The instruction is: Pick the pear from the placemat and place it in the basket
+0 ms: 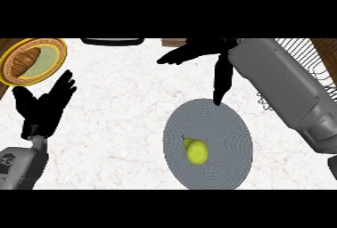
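While the right robot hand (209,55) hangs spread, a smooth pear (196,151) rests on the round woven placemat (220,120).

1. The counter (125,116) looked like pale marble, smooth, with faint veins.
2. The placemat (211,120) was grey with a fine woven texture, matt.
3. The pear (196,152) had smooth yellow-green skin with a slight sheen.
4. The basket (309,58) was thin dark wire.
5. The plate (20,80) had a glossy yellow rim.
6. Both forearms looked like matt grey plastic; the left hand (45,104) and right hand (201,51) were matt black.
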